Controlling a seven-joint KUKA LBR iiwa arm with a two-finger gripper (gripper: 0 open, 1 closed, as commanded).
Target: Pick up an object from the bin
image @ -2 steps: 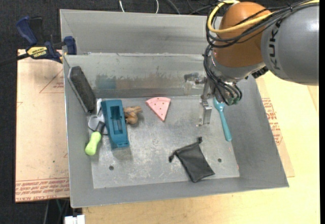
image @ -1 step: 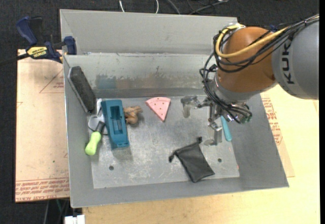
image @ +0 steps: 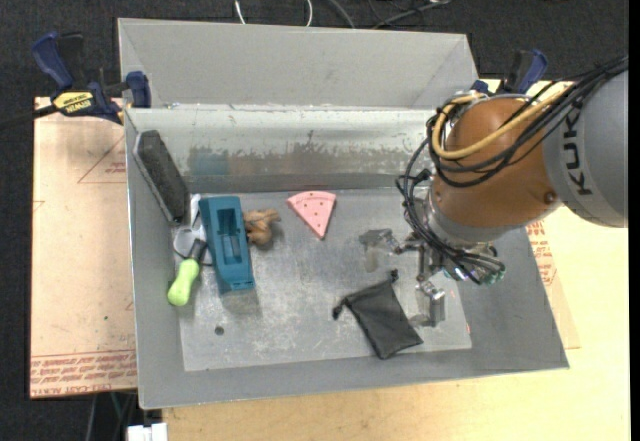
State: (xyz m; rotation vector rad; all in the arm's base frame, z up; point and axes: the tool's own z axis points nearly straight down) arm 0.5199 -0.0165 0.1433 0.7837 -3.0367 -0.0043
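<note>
While hanging low at the right of the bin (image: 290, 334), has the jaws of the gripper (image: 407, 274) spread, with nothing between. Looks like the reaching step. Nearest by: a floppy black pouch (image: 382, 321), just beside, toward the front wall. Next, most likely: slide over it, drop down, pinch shut, lift. Must not grab only a loose corner.

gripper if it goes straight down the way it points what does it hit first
Probably the bin floor beside the black pouch; the gripper may clip that pouch, depth being unclear.
</note>
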